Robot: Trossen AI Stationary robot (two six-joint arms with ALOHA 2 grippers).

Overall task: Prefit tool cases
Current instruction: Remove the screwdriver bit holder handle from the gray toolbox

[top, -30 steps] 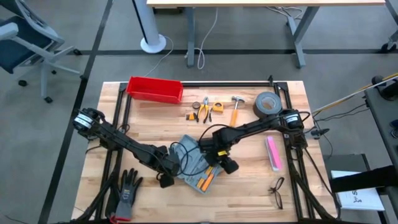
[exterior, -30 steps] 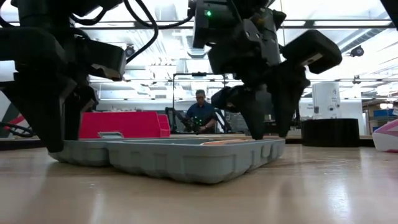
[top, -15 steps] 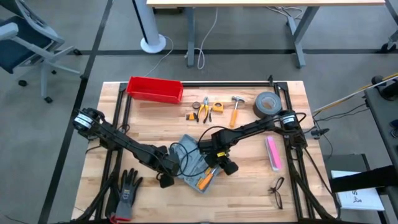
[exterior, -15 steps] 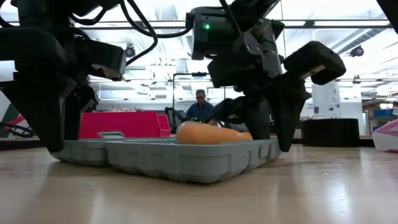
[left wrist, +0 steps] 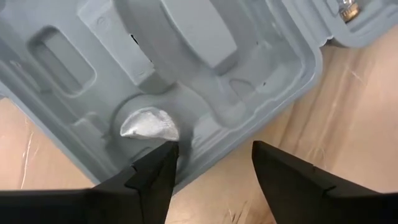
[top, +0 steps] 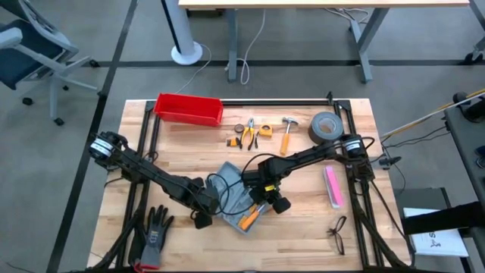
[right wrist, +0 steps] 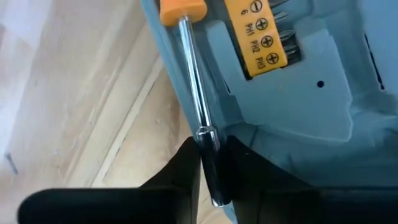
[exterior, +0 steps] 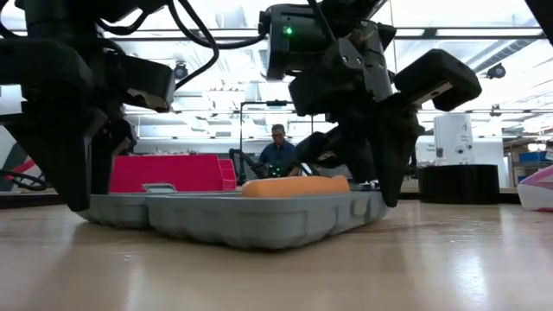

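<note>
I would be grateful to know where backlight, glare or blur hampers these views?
Low view: bright ceiling lights behind leave both arms as dark shapes, and the near table is soft with a pale sheen. Right wrist view: the screwdriver shaft glints; the wood beside it is washed out. Left wrist view: the grey case is evenly lit, the near fingers are black.
</note>
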